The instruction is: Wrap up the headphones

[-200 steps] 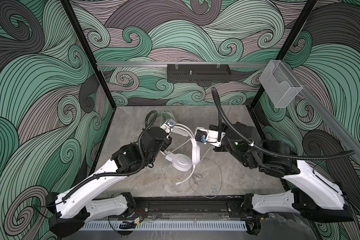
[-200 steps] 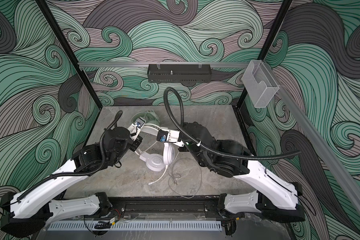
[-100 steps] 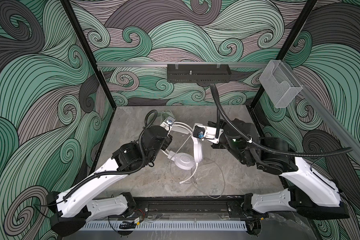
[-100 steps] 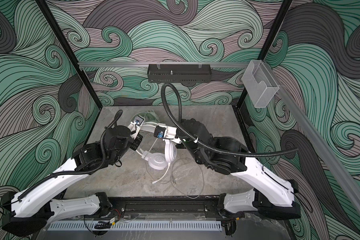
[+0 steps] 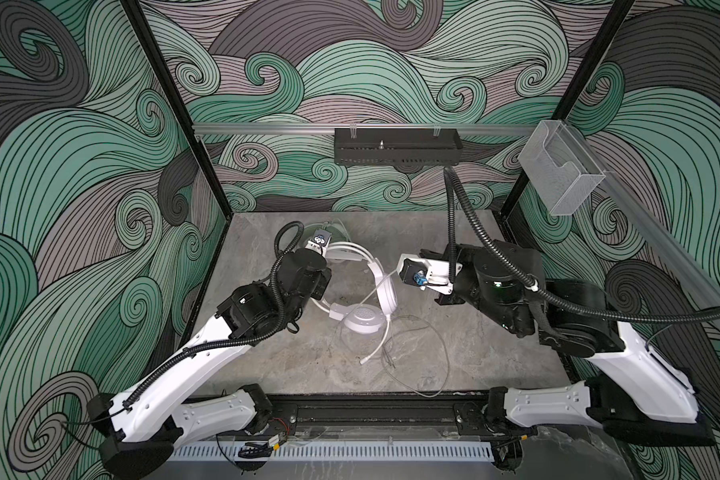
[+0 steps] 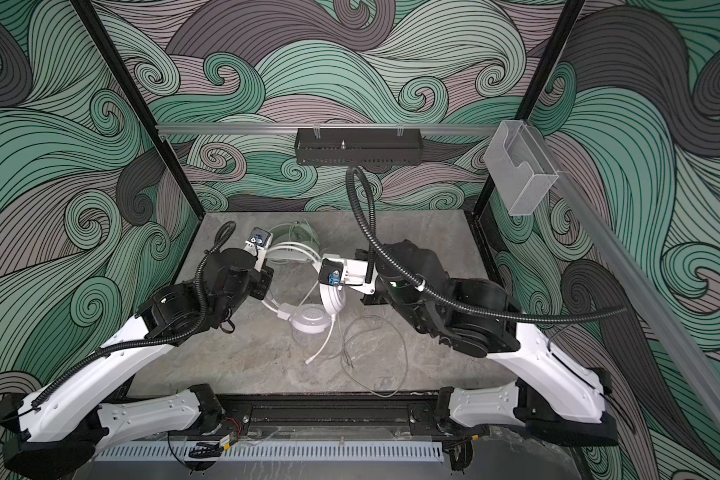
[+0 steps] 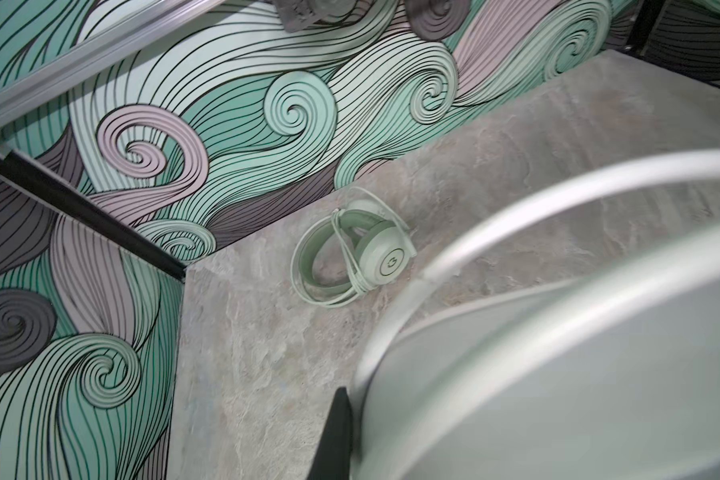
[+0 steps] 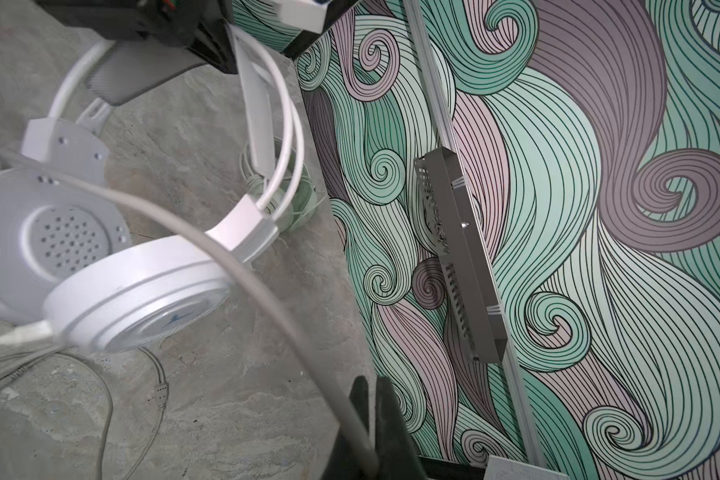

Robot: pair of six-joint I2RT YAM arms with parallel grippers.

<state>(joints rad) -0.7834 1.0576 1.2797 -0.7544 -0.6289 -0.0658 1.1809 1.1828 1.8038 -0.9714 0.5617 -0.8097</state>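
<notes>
Near the middle of the table, the white headset hangs half raised. One perforated earcup hangs well above the surface, and the other stands on edge beside it. It looks light and rigid, with smooth plastic shells that would likely slip under a pinch, so the springy headband seems the safest place to hold the body. Its cable is thin and limp and probably prone to snagging, and much of it lies in loose loops on the table toward the front. The left gripper is clamped shut on the headband. The right gripper is pinched closed on the cable, which runs past the earcup and down to the loops on the table. The mint headset lies by the back wall with its cable already wound around it. The left arm reaches in from its base with the elbow bent and the wrist turned toward the middle. The right arm comes in high from the other side, its wrist pointing at the white headset.
</notes>
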